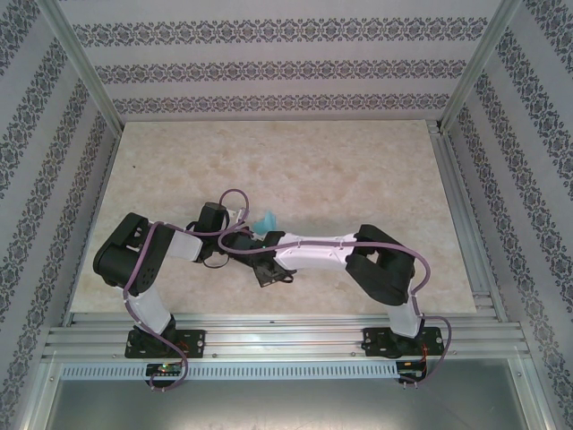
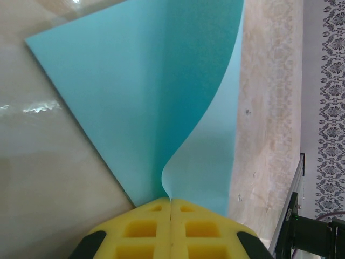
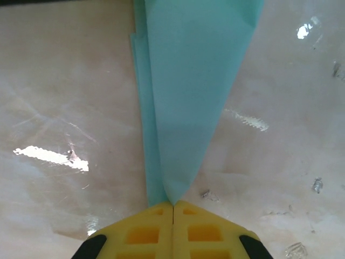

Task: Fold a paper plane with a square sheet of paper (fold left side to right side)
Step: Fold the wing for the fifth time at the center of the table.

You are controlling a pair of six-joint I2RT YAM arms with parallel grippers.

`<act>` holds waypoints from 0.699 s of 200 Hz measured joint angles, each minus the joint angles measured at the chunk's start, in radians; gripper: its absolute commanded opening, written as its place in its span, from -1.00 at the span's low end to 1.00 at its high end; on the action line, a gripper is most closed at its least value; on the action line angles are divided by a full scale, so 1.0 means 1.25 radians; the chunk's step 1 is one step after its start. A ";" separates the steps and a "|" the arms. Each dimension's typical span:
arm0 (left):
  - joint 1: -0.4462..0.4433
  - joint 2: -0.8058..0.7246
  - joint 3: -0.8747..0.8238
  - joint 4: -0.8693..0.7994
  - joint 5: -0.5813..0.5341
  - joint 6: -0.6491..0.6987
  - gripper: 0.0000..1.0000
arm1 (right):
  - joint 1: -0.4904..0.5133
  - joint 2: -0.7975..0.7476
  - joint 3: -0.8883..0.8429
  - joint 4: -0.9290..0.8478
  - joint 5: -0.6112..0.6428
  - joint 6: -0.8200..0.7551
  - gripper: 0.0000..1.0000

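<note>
Turquoise paper (image 2: 151,97), thin, matte, smooth, sits mid table (image 1: 358,170), a glossy beige marble-look top, btwn both arms. Left gripper (image 2: 171,204): yellow waffle-cut pads pressed together, pinching a curled-up paper edge. Right gripper (image 3: 172,204): same pads closed on the paper's tapered, layered tip w/ creased edges.

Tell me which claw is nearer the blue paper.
Neither: both are touching it. The left claw is shut on a curled edge of the blue paper; the right claw is shut on its narrow folded tip.
</note>
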 measured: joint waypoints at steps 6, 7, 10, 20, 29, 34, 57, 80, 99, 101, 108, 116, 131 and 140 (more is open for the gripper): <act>0.000 -0.001 -0.001 0.002 -0.001 0.000 -1.00 | 0.005 0.009 0.009 -0.011 0.010 -0.004 -0.95; 0.000 -0.001 -0.001 0.002 -0.001 0.000 -1.00 | 0.005 0.010 0.010 -0.012 0.011 -0.005 -0.95; 0.000 -0.001 -0.002 0.002 -0.001 0.000 -1.00 | 0.006 0.013 0.015 -0.018 0.016 -0.005 -0.95; 0.000 -0.001 -0.004 0.007 -0.001 0.000 -1.00 | 0.013 0.024 0.027 -0.032 0.030 -0.010 -0.94; 0.000 -0.001 -0.005 0.010 -0.001 0.000 -1.00 | 0.017 0.030 0.033 -0.040 0.041 -0.012 -0.92; 0.000 -0.001 -0.006 0.011 -0.001 0.000 -1.00 | 0.020 0.031 0.035 -0.043 0.046 -0.014 -0.89; 0.000 -0.001 -0.007 0.013 -0.001 0.000 -1.00 | 0.026 0.031 0.036 -0.045 0.058 -0.027 -0.77; 0.001 -0.001 -0.009 0.017 -0.001 0.000 -1.00 | 0.026 0.009 0.012 -0.022 0.045 -0.035 -0.64; 0.003 -0.001 -0.013 0.023 -0.001 0.000 -1.00 | 0.023 -0.057 -0.042 0.019 0.016 -0.049 -0.58; 0.003 -0.001 -0.013 0.024 -0.001 0.000 -1.00 | 0.022 -0.063 -0.047 0.024 0.013 -0.049 -0.58; 0.003 -0.001 -0.015 0.028 -0.001 0.000 -1.00 | 0.016 -0.100 -0.072 0.044 -0.002 -0.052 -0.57; 0.003 -0.001 -0.016 0.031 -0.001 0.001 -1.00 | 0.008 -0.142 -0.101 0.075 -0.026 -0.052 -0.57; 0.003 -0.001 -0.019 0.037 0.000 0.003 -1.00 | -0.023 -0.220 -0.158 0.144 -0.077 -0.052 -0.57; 0.003 -0.002 -0.021 0.040 0.000 0.003 -1.00 | -0.052 -0.260 -0.197 0.198 -0.114 -0.049 -0.59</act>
